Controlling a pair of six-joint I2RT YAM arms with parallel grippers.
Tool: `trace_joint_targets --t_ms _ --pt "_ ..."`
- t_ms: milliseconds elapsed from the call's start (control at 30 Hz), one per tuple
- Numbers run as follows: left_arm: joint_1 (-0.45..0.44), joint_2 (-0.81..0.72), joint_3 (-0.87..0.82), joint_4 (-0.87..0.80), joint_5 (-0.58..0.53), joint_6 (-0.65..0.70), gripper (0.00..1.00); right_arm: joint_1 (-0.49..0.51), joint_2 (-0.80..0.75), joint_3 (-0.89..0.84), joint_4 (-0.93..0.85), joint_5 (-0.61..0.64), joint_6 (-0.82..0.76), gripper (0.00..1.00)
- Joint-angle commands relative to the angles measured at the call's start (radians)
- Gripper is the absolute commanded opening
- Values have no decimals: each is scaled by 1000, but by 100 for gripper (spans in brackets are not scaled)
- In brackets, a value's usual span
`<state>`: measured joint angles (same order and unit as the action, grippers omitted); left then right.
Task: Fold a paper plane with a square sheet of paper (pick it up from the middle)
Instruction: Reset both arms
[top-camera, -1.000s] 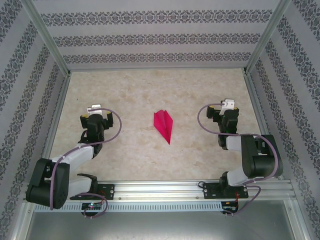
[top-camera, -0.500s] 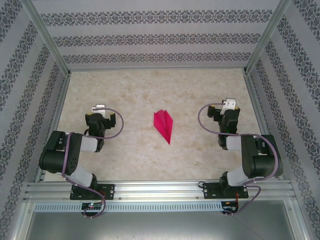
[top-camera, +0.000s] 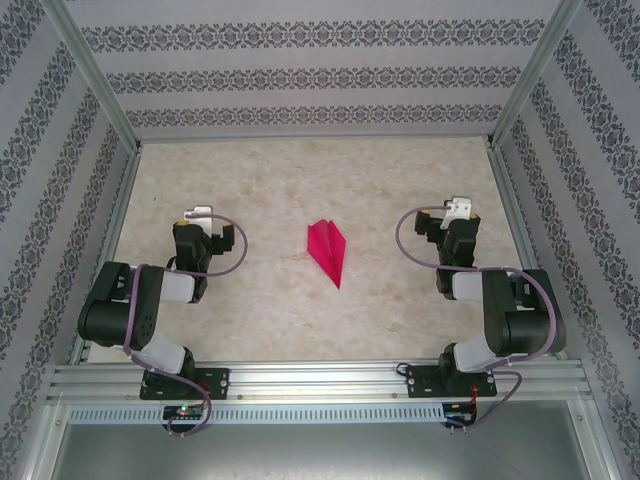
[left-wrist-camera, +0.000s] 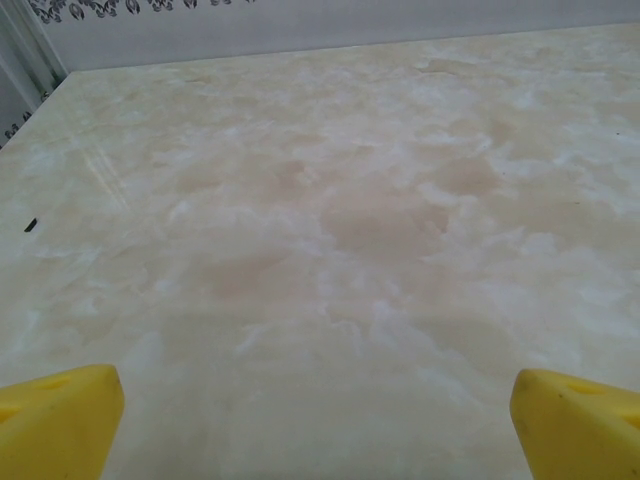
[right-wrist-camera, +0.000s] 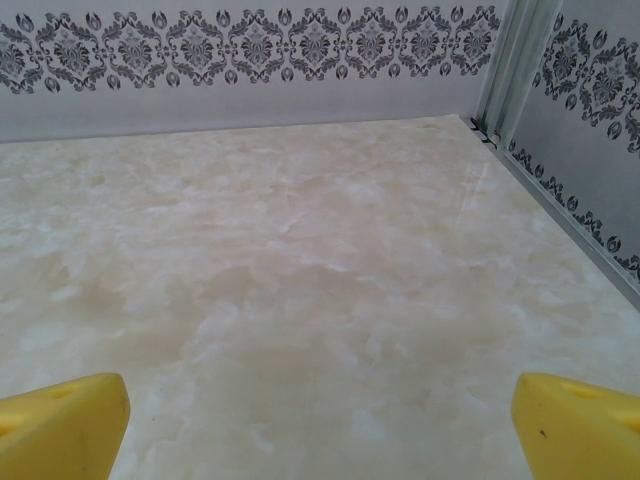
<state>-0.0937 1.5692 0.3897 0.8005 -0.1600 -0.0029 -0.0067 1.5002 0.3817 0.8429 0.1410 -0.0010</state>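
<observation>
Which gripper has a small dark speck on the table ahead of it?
The left gripper: a dark speck lies on the table ahead, to its left.

Black-and-grey jointed left arm (top-camera: 112, 312) and right arm (top-camera: 520, 325), each looped with mauve cable (top-camera: 242, 252), capped by white wrist block (top-camera: 460, 207), tipped with yellow fingertips (left-wrist-camera: 58, 425).

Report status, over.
Left gripper open, empty. Right gripper open, empty. Paper plane folded, resting on table between both grippers. No obstruction.
</observation>
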Motion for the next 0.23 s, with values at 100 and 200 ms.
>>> trace_joint_targets --t_ms 100,200 --pt "13 -9 24 32 35 17 100 6 -3 1 36 11 12 98" --pt "12 -10 21 36 36 18 100 7 -4 2 36 11 12 98"
